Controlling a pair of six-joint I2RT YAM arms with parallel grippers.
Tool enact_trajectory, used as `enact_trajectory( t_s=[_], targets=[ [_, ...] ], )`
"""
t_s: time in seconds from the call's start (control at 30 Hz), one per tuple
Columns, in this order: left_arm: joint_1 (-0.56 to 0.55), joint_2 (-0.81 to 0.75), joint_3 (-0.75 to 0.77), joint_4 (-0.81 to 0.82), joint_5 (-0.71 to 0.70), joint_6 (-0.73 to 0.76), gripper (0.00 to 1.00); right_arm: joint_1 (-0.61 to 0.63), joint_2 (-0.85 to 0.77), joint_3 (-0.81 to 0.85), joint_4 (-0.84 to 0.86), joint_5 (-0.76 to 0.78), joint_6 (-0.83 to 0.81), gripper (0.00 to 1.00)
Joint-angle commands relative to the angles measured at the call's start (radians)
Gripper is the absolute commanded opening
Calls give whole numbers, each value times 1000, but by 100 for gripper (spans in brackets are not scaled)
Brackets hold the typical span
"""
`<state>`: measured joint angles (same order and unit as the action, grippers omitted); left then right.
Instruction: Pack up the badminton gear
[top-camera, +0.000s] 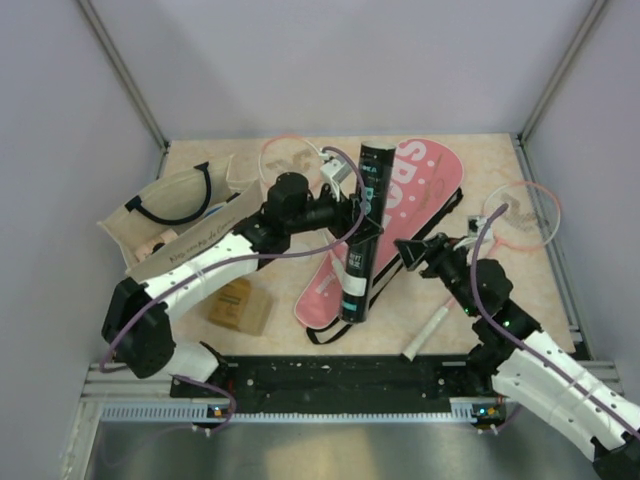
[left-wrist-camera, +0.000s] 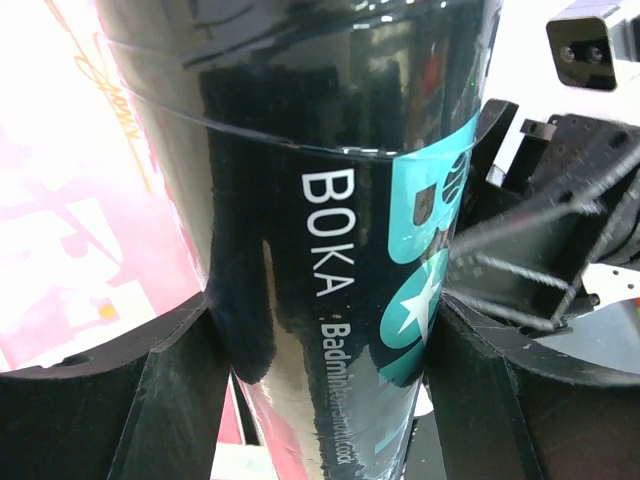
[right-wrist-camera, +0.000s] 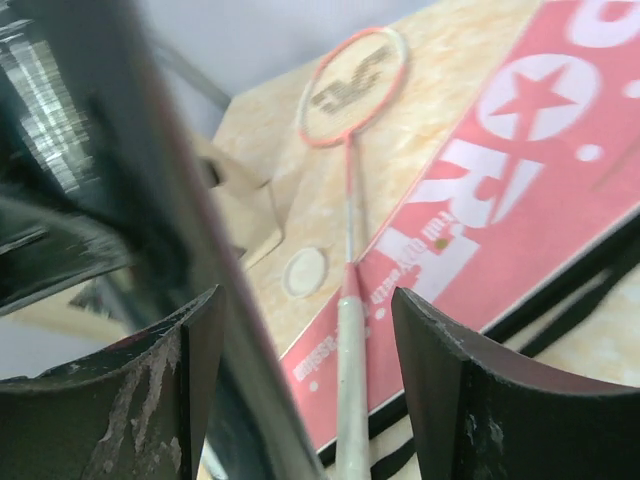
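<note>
Okay so, black tube (top-camera: 372, 175): standing a bit tilted mid-table, over the pink cover's left side
left gripper (top-camera: 357, 222): clamped on the black tube around its middle; both fingers pressed against it
right gripper (top-camera: 405, 250): fingers spread, holding nothing; just right of the black tube
pink cover (top-camera: 425, 185): lying flat, running from the far edge toward the near edge
right racket (top-camera: 527, 212): by the right edge
far racket (top-camera: 292, 155): at the far edge; partly behind the left arm
extras: tote bag (top-camera: 165, 205) by the left edge; cardboard box (top-camera: 240, 305) toward the near-left corner
</note>
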<state>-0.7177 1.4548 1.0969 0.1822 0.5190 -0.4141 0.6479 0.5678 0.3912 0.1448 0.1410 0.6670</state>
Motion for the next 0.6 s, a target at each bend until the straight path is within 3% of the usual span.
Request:
enact_trajectory(
  t_s=[0.0,0.13,0.23,0.5,0.57],
  targets=[
    [0,-125,112,-166,-82,159,33,6,-66,69,-249,291,111,65],
    [0,-204,112,-288,-108,225,33,-5,-25,103,-335,481,85,64],
    [0,-277,69,-329,-109,250,33,-57,84,164,-424,539,69,64],
    [-2,-447,-37,-487,-76,336,34,-361,342,351,-686,453,212,60],
    [-2,-482,-54,-538,-62,360,34,-442,377,394,-674,415,60,64]
  ],
)
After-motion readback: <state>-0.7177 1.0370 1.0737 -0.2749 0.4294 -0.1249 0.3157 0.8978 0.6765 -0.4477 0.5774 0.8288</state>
